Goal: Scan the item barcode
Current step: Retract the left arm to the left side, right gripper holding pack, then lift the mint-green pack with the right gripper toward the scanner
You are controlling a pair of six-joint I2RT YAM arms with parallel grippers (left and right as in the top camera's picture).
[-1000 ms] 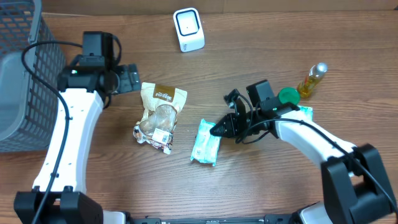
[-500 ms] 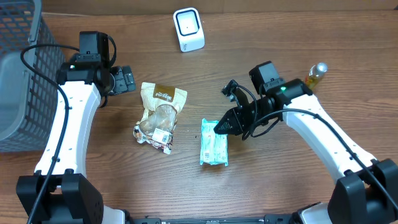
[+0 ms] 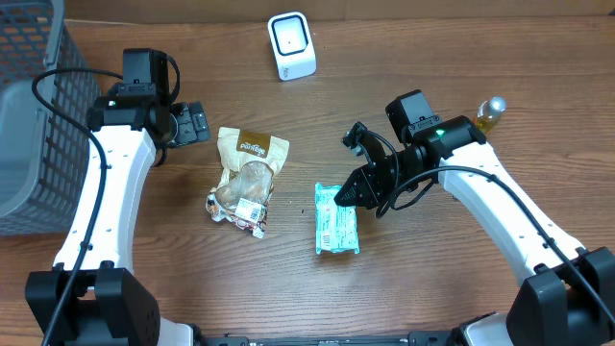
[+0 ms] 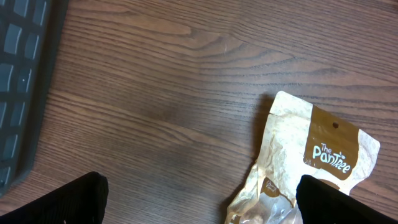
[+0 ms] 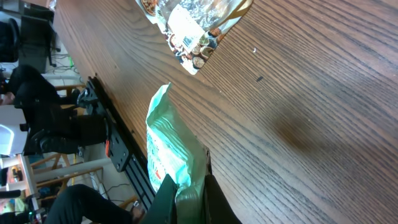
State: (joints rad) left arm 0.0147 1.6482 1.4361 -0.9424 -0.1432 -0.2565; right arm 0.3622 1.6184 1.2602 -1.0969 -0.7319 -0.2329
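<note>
Grey mesh basket (image 3: 38,106): stood at the desk's left edge. Left gripper (image 3: 197,123): jaws spread wide, empty, hovering between the basket and the pouch. Tan snack pouch (image 3: 248,173), marked "The Pantree": lay flat left of the desk's centre, a white label at its near end. White scanner (image 3: 291,45): stood at the far edge, near its middle. Green packet (image 3: 336,219): near the desk's centre, toward the near edge, well apart from the scanner. Right gripper (image 3: 338,198): clenched on the packet's far end, fingers either side of it in the right wrist view. Yellow bottle (image 3: 485,117): stood toward the right edge.
</note>
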